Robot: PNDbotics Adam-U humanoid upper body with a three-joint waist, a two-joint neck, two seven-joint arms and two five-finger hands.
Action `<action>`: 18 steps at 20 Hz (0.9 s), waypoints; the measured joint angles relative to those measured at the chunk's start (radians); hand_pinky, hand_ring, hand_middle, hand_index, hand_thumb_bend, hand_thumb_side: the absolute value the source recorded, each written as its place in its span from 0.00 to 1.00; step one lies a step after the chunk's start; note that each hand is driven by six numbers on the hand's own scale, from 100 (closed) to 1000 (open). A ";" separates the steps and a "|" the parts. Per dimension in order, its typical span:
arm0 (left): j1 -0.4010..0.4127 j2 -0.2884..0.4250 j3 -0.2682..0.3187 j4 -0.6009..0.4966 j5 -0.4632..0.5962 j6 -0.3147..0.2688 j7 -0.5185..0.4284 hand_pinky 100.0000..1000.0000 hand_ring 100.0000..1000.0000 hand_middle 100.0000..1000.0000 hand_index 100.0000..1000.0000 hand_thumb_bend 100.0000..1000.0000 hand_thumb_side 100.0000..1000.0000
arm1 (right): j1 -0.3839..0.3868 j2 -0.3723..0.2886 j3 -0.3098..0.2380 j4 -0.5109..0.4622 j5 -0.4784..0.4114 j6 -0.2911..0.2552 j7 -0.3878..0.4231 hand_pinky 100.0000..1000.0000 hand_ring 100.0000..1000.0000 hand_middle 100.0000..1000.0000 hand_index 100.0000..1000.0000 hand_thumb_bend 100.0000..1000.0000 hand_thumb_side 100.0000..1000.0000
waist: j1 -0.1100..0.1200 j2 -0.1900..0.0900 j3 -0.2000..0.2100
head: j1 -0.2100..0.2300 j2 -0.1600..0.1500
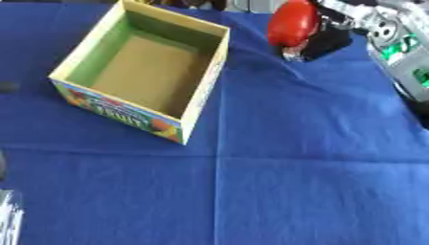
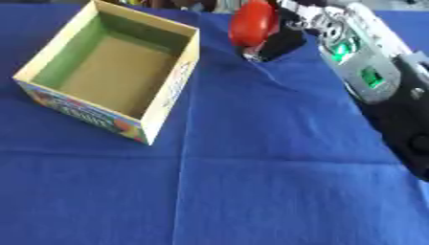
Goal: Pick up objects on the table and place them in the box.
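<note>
red object (image 1: 292,23) held in right hand (image 1: 322,40), fingers curled round it, just right of box's far corner | box (image 1: 205,72) open on blue cloth (image 1: 293,158) over bench | left hand unseen

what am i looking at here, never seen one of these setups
Both pictures come from a two-eyed camera in a robot's head, looking down at its work, so they nearly match. A blue cloth covers the table. On it stands an open cardboard box, with nothing showing inside. The robot's right arm reaches in from the upper right, and its black right hand is curled around a red object just beyond the box. At the left edge only a sliver shows, too little to identify.
</note>
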State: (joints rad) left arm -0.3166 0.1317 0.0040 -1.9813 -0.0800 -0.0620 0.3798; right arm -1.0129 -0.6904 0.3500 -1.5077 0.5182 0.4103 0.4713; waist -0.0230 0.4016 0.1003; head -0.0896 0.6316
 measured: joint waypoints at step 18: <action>-0.003 0.008 -0.005 0.000 0.000 0.001 -0.004 0.52 0.91 0.81 0.59 0.00 0.89 | -0.253 0.191 0.033 0.048 0.058 0.030 0.046 0.35 0.35 0.35 0.55 0.00 0.32 | -0.033 -0.003 0.063 | -0.059 -0.001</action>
State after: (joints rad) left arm -0.3192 0.1402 -0.0010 -1.9813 -0.0799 -0.0608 0.3755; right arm -1.2655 -0.4995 0.3830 -1.4602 0.5762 0.4406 0.5178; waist -0.0563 0.3990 0.1637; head -0.1484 0.6304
